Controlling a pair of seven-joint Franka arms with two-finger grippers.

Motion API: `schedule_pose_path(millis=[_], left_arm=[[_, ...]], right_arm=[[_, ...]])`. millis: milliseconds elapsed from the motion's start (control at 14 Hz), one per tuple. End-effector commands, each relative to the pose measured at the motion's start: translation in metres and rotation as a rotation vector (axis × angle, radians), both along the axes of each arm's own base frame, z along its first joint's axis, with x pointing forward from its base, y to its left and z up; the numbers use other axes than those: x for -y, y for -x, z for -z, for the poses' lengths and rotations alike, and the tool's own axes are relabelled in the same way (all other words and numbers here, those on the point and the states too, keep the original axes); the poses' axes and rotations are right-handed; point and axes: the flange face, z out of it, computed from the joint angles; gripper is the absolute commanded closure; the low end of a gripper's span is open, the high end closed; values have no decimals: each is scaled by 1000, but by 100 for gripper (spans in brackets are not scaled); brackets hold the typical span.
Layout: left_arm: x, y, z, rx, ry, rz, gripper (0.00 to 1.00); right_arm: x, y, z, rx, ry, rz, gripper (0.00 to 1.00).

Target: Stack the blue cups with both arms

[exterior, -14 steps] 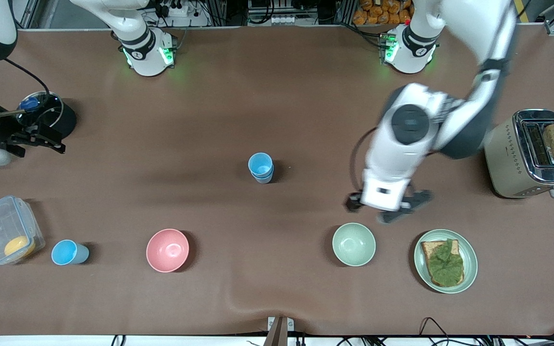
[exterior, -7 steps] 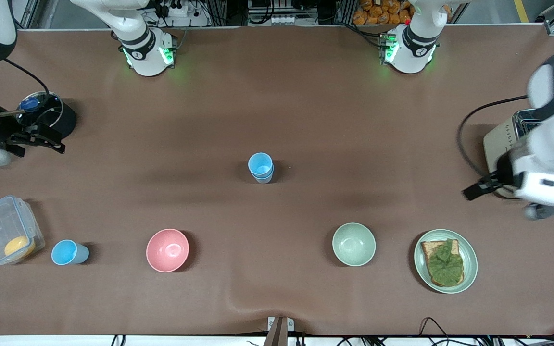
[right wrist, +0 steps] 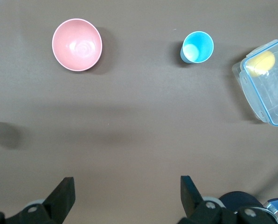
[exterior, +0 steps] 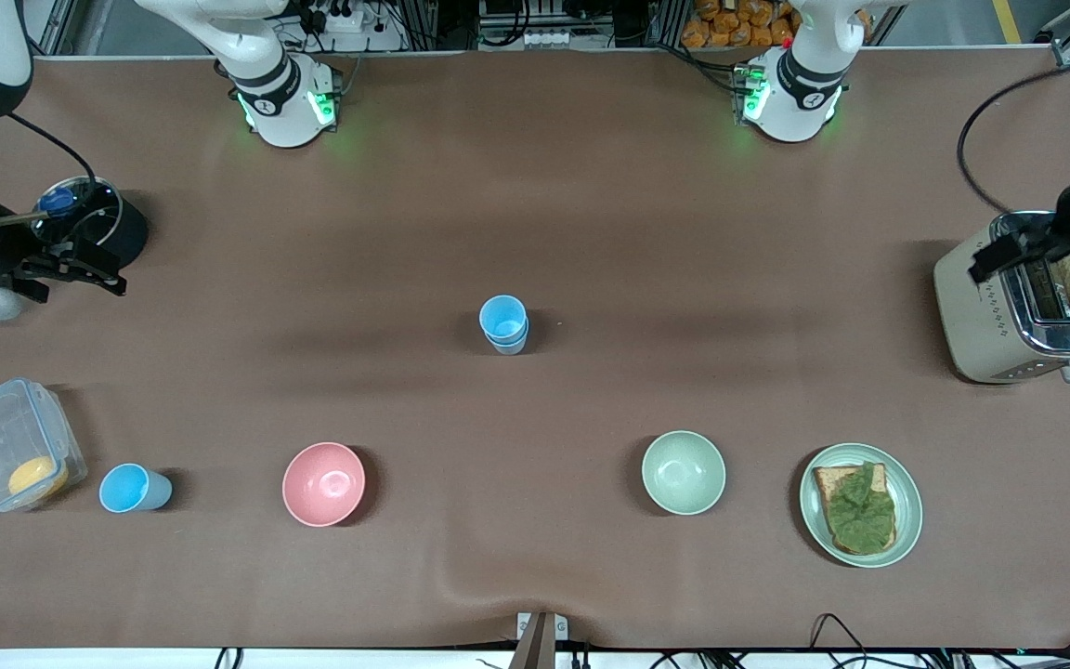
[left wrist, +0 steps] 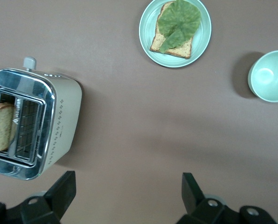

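You are looking at two light-blue cups nested one inside the other (exterior: pixel 503 324), standing upright and open-mouthed near the middle of the bench (exterior: pixel 591 232), the brighter sky-blue one sitting in the paler greyish one, whose lower wall is showing beneath it. A third blue cup (exterior: pixel 133 488) is standing upright on its own toward the right arm's end of the bench, nearer the front camera than the stacked pair and well apart from it, its bright blue inside showing empty.
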Motion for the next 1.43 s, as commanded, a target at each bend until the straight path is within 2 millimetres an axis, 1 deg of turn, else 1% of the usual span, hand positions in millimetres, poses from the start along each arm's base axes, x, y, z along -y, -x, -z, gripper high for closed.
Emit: schedule_pose_path(millis=[0,71,286,357,500,643,714,857,1000,1143,1286,1357], left_arm=[[22,4,-8,0,13,90,0],[28,3,-10,1,11,127,0],[53,5,-21,0,2,213,0],[56,4,-27,10,0,228,0],[55,1,-36,20,17,223,0],[54,3,-33,-3,18,224,0],[53,3,-31,-17,18,223,0],[51,2,-30,-20,19,218,0],[57,2,-30,-19,19,224,0],[61,2,-31,-16,14,229,0],[61,2,-30,-17,13,238,0],[58,2,-31,-16,14,235,0]], right_arm=[[0,-1,-5,-1,11,-1,0],[0,-1,-5,-2,11,-1,0],[-2,-1,-6,1,11,-4,0],[-2,-1,-6,1,11,-4,0],[-3,-1,-6,1,9,-5,0],[-7,-1,-6,2,9,-13,0],[-4,-2,-5,-1,9,-7,0],[-5,-1,-5,-1,11,-10,0],[-5,-1,-5,-1,11,-10,0],[1,-1,-3,-7,11,0,0],[-4,1,-6,-10,11,-6,0],[-3,1,-6,-9,11,-4,0]])
